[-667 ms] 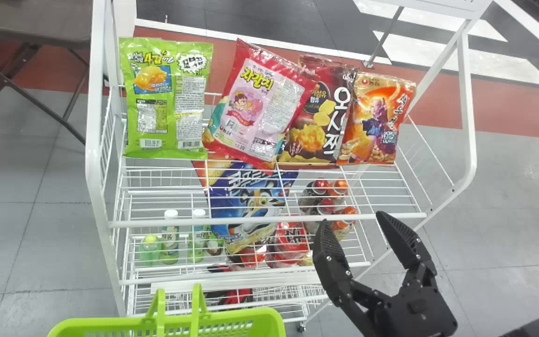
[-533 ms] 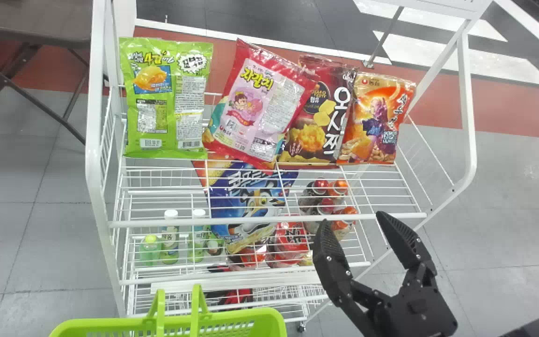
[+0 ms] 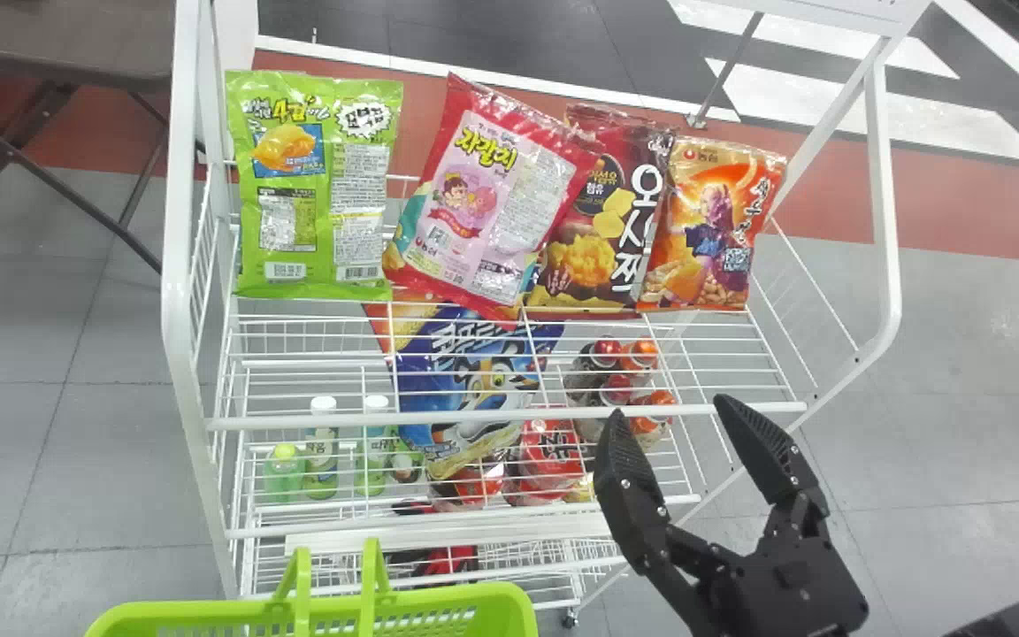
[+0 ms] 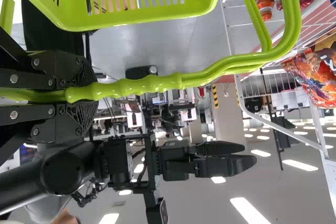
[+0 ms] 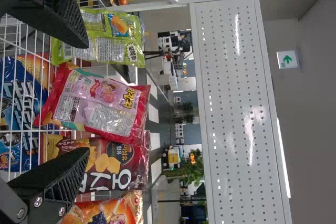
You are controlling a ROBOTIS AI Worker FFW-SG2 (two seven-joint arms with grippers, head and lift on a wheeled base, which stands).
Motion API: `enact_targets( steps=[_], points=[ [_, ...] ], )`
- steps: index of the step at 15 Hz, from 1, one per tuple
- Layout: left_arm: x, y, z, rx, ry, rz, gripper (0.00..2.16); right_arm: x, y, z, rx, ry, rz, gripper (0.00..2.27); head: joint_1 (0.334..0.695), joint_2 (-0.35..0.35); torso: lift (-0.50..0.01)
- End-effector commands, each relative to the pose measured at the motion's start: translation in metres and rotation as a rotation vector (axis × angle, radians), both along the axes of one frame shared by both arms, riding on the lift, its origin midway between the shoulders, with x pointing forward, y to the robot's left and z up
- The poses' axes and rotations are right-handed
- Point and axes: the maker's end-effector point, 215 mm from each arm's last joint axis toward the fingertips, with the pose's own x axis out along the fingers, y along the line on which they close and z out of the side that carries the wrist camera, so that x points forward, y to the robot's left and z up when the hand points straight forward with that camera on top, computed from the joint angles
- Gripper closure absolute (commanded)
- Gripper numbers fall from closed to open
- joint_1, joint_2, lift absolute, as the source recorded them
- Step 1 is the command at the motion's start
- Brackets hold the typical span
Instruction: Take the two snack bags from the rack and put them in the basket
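Leftmost, low: basket, its handle clenched in the left gripper. Above it, on the rack, green bag: upright, probably light, soft film over brittle contents; take it mid-height, squeezing gently. Next, pink-fronted red bag: tilted, overlapping its right-hand neighbour; slick wrapper, likely to swivel if caught by a corner. Next, dark red bag: partly covered, best gripped by its exposed body. Next, orange bag: leaning, probably crushable, better held across the middle than by the crimped top (which two bags are meant, one cannot tell). Lower right: right gripper, released, fingers spread, holding nothing.
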Motion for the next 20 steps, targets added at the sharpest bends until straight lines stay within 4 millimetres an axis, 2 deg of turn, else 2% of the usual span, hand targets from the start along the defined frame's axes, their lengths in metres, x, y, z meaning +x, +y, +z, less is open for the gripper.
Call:
enact_targets(
  steps=[1, 6, 9, 11, 12, 14, 17, 20],
  points=[
    [-0.004, -0.001, 0.000, -0.003, 0.008, -0.003, 1.39, 0.017, 0.006, -0.009, 0.007, 0.011, 0.008, 0.12, 0.695, -0.350, -0.008],
    [-0.007, -0.007, -0.007, 0.031, 0.007, -0.023, 1.39, 0.083, 0.056, -0.049, 0.018, 0.089, 0.064, 0.12, 0.695, -0.350, -0.008],
    [0.004, -0.011, -0.008, 0.055, -0.035, -0.044, 1.39, 0.116, 0.059, -0.046, 0.001, 0.064, 0.057, 0.12, 0.695, -0.350, -0.008],
    [0.005, -0.009, -0.009, 0.060, -0.036, -0.043, 1.39, 0.151, 0.075, -0.070, -0.013, 0.143, 0.089, 0.12, 0.695, -0.350, -0.008],
    [0.005, -0.009, -0.009, 0.061, -0.038, -0.047, 1.39, 0.164, 0.082, -0.071, -0.011, 0.148, 0.100, 0.12, 0.695, -0.350, -0.008],
    [0.008, -0.008, -0.009, 0.064, -0.045, -0.047, 1.39, 0.195, 0.102, -0.069, -0.013, 0.163, 0.134, 0.12, 0.695, -0.309, -0.008],
    [0.009, -0.007, -0.011, 0.072, -0.047, -0.047, 1.39, 0.231, 0.130, -0.070, -0.011, 0.188, 0.174, 0.12, 0.695, -0.225, -0.008],
    [0.017, -0.004, -0.011, 0.076, -0.059, -0.040, 1.38, 0.255, 0.158, -0.077, -0.045, 0.177, 0.227, 0.12, 0.695, -0.170, -0.008]
  ],
)
